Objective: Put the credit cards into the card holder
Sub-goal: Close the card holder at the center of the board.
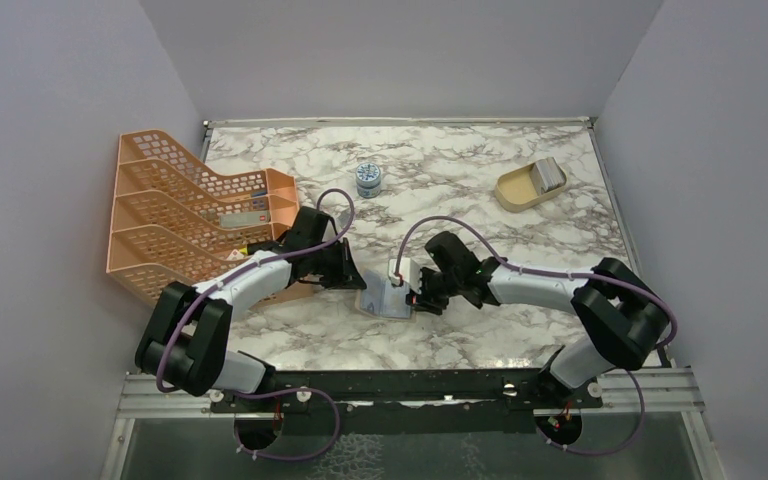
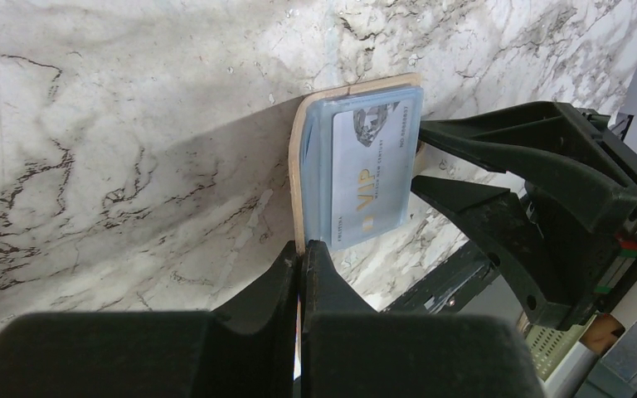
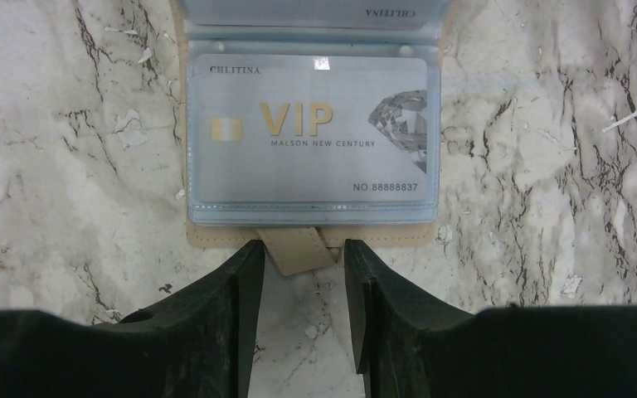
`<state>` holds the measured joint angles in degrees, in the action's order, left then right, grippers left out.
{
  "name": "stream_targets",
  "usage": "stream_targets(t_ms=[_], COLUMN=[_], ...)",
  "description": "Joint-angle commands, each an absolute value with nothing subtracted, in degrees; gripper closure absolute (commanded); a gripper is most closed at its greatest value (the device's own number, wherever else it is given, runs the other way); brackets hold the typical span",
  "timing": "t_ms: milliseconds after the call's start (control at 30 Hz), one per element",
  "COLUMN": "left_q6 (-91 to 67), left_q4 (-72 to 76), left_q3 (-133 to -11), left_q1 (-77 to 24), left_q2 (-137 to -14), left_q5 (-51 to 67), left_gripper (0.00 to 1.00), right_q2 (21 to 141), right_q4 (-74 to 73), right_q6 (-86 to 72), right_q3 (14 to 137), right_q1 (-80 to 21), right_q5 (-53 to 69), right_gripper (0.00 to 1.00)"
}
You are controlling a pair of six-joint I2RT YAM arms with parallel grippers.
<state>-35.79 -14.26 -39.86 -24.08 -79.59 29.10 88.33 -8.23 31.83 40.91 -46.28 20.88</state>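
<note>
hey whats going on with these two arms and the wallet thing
The card holder lies open on the marble table. The left pincer is shut on its edge, holding that side up. The right pincer is open, straddling the snap tab. One VIP card already sits in a pocket; what looks like a stack of cards waits in the beige dish.

Readable print, all on two cards
The card [image 3: 311,128] in the holder's [image 3: 216,236] near pocket reads "CHLITINA" top left, gold "VIP", "MALSON NEW CENTURY" beneath, "NO.88888837" bottom right; a second card [image 3: 315,10] in the far pocket shows "CHLITINA" upside down.
</note>
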Motion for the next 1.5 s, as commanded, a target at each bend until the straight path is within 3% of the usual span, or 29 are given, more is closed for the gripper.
stream_targets(t_ms=[0, 467, 833, 1033, 1467], left_q6=[-35.00, -35.07, -34.54, -33.48, -33.85], left_q4=[-14.69, -14.67, -16.96, -19.19, -19.55], left_q3=[-40.87, -40.97, -42.06, -42.97, -42.79], left_q1=[-23.71, -23.67, -23.64, -23.61, -23.62], left_q2=[-78.13, -78.36, -78.65, -78.35, -78.77], left_q5=[29.18, 29.01, 24.98, 22.08, 21.26], left_gripper=[1.00, 1.00, 1.00, 1.00, 1.00], right_q2=[88.54, 89.06, 84.16, 80.72, 74.83], right_q4=[-10.49, -3.96, 4.65, 12.84, 17.11], right_q6=[33.11, 35.00, 35.68, 28.25, 27.97], right_q3=[41.75, 40.66, 36.61, 33.18, 29.17], right_q1=[-47.40, -48.05, -48.25, -48.25, -48.25], right_q5=[22.15, 23.01, 22.39, 17.19, 21.46], right_gripper=[0.58, 0.64, 0.85, 0.89, 0.89])
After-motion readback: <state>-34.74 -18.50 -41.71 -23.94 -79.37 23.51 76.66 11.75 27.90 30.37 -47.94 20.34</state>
